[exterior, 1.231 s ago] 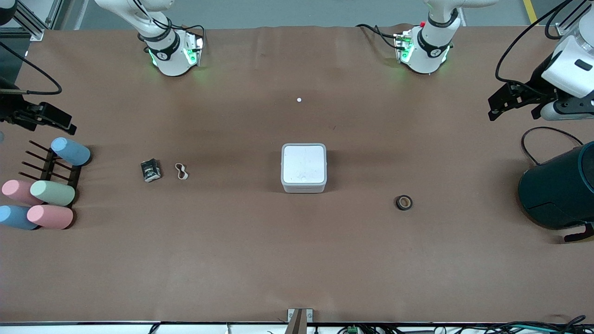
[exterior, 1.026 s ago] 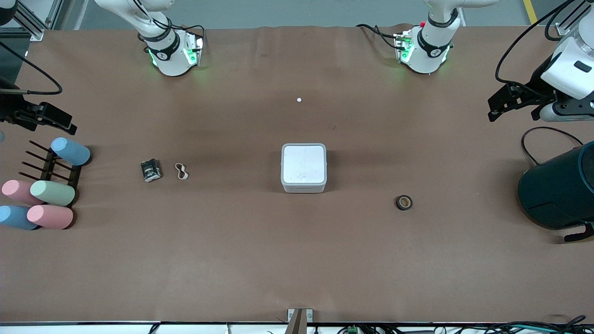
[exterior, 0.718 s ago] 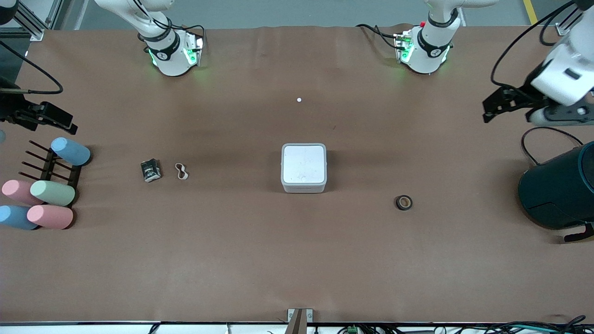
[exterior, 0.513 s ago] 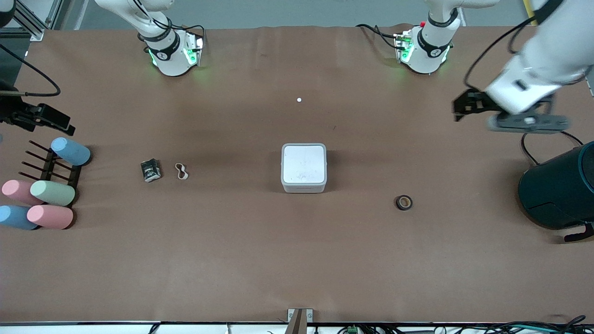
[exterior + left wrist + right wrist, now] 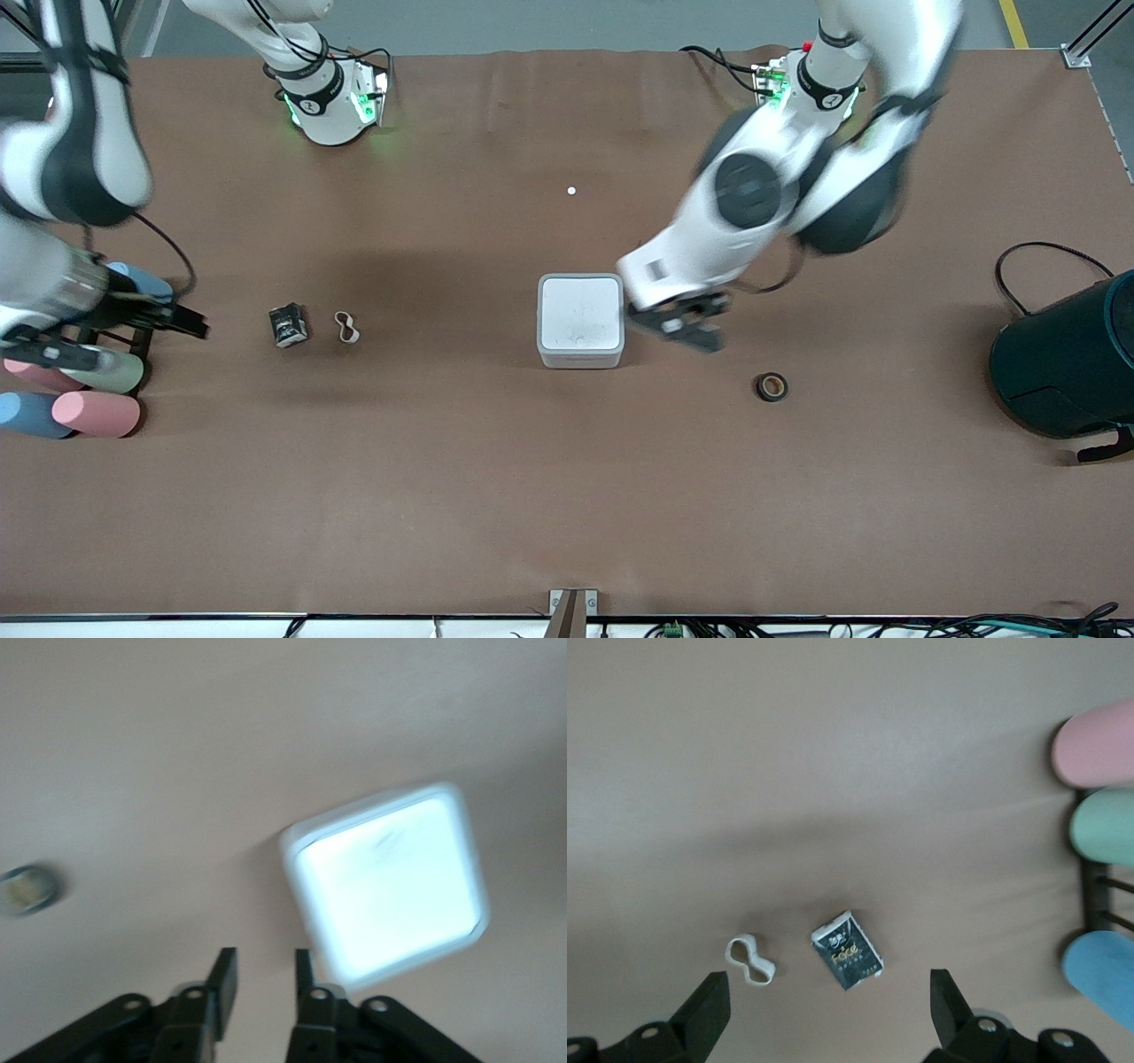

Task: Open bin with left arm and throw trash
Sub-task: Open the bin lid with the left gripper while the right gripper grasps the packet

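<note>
Bin [image 5: 580, 320] closed — left gripper [image 5: 684, 324] beside it, tape roll [image 5: 772, 387] near.

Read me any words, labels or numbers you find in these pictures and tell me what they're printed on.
Black wrapper: light lettering on its face, too blurred to read.
Bin lid: faint grey marks only, no legible text.
Tape roll, rubber band: no print visible.
Nothing else carries readable text.
</note>
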Controlling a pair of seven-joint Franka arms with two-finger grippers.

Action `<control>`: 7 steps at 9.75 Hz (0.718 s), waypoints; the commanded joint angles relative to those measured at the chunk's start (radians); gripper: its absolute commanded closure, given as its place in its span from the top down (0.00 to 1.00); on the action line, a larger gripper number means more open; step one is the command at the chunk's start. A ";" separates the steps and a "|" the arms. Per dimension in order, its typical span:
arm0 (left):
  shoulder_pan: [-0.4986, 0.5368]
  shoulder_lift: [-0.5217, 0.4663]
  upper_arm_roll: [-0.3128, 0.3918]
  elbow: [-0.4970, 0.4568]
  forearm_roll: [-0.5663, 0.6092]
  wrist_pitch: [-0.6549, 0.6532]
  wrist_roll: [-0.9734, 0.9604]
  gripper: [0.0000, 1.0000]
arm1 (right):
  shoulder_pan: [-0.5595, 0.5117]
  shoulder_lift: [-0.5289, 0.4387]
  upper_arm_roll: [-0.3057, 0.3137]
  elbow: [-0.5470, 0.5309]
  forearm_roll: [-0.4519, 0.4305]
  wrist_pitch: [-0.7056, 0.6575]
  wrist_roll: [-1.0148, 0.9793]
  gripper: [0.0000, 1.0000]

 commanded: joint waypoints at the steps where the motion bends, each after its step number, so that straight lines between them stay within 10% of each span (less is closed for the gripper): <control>1: -0.056 0.116 0.000 0.066 -0.005 0.067 -0.118 0.00 | 0.000 -0.001 0.007 -0.219 0.001 0.242 -0.011 0.97; 7: -0.098 0.190 0.009 0.059 0.054 0.205 -0.164 0.00 | 0.057 0.074 0.009 -0.410 -0.002 0.485 -0.311 0.97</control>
